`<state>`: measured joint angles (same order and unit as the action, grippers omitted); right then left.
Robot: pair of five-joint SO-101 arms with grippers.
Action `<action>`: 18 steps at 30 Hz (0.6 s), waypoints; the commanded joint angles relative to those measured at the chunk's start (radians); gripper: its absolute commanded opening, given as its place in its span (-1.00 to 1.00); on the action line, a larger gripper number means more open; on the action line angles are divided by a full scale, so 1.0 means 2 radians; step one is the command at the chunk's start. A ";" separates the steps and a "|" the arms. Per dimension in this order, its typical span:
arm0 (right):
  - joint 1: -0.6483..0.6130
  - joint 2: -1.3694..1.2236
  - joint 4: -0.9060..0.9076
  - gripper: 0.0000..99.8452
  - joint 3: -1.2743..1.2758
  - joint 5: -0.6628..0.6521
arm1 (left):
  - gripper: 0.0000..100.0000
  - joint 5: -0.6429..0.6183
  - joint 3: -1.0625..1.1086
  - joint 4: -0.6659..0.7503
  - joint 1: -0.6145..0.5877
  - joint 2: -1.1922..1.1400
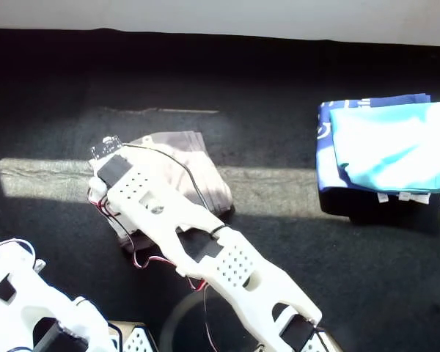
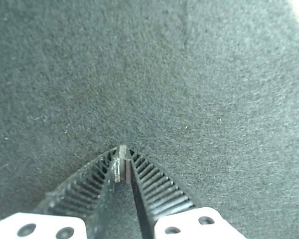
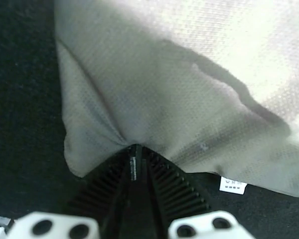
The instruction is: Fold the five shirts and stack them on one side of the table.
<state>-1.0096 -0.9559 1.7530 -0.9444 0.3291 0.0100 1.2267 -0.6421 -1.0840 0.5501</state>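
A beige folded shirt [image 1: 198, 172] lies left of the table's middle. My right gripper [image 1: 106, 150] sits at its near edge, the arm stretching in from the lower right. In the right wrist view the right gripper [image 3: 134, 152] is shut, with a pinch of the beige shirt [image 3: 189, 99] at its tips. A stack of folded shirts [image 1: 389, 147] rests at the right side: light blue on top, a darker blue shirt [image 1: 326, 139] under it, black [image 1: 374, 209] at the bottom. My left gripper [image 2: 122, 162] is shut on nothing above bare dark felt.
The left arm [image 1: 29, 301] sits at the lower left corner. The dark felt table [image 1: 279, 242] has a sunlit band running across it. A white tag [image 3: 232, 185] hangs at the beige shirt's edge. A pale wall borders the far side.
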 commanded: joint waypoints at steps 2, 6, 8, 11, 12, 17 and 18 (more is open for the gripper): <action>0.008 0.065 0.006 -0.99 0.000 0.001 | -0.98 -0.002 -0.002 0.007 0.004 0.003; 0.010 0.138 0.000 -0.99 -0.006 -0.031 | -0.98 -0.002 -0.001 0.007 0.013 0.003; 0.013 0.174 -0.005 -0.99 -0.016 -0.053 | -0.98 -0.002 -0.001 0.007 0.013 0.003; 0.041 0.208 -0.014 -0.98 -0.035 -0.080 | -0.98 -0.002 0.000 0.006 0.013 0.003; 0.059 0.213 -0.014 -0.98 -0.040 -0.081 | -0.98 -0.002 0.000 0.005 0.013 0.003; 0.148 0.204 -0.012 -0.73 -0.036 -0.050 | -0.98 -0.002 0.000 0.005 0.015 0.003; 0.160 0.197 -0.011 -0.65 -0.033 -0.029 | -0.98 -0.002 0.000 0.005 0.015 0.003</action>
<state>-0.7733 -0.5999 1.7331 -0.9904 0.2033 0.0100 1.2298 -0.6421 -1.0717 0.5501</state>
